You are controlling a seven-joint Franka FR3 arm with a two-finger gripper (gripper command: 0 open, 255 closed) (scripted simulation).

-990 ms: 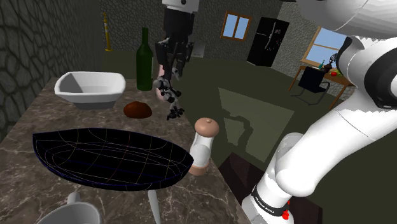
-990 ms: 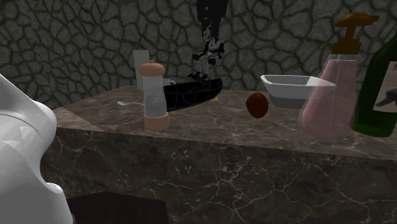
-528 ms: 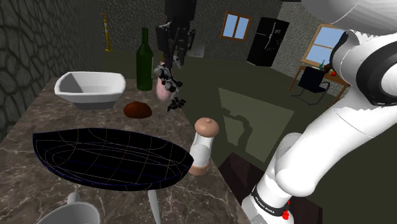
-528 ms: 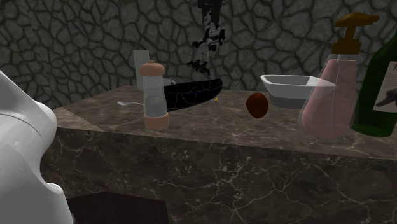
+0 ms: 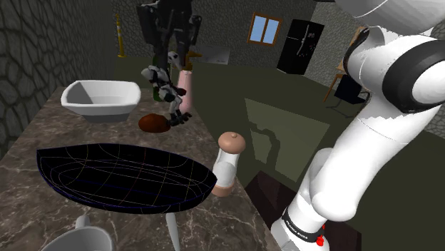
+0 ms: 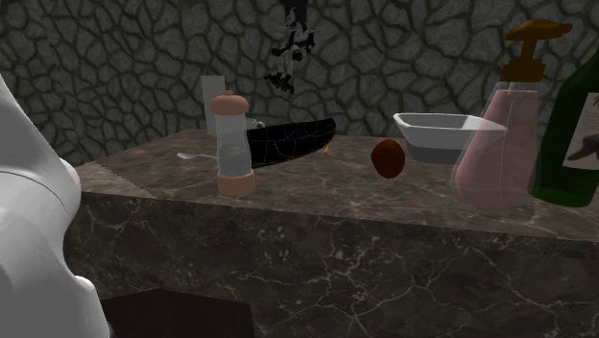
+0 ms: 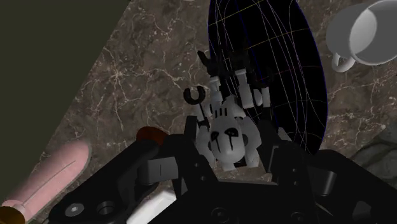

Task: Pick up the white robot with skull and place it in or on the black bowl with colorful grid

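Black fingers of the gripper (image 5: 171, 60) clasp the white skull-faced robot (image 5: 168, 93), hanging legs-down above the marble counter (image 5: 207, 228), seemingly short of the black gridded bowl (image 5: 121, 178) toward the shoulder view's lower left.

A marble counter (image 5: 107, 139) bore a black bowl (image 5: 121, 178) at lower left, a white bowl (image 5: 100, 98) at upper left, a brown lump (image 5: 153, 123) beside it, a grinder (image 5: 229, 162) centrally, and a mug (image 5: 78, 239) at the bottom edge.

Green bottle (image 6: 574, 125) partly past the second exterior view's right edge; grey mug (image 7: 362, 38) likewise cropped by the shoulder view's bottom edge
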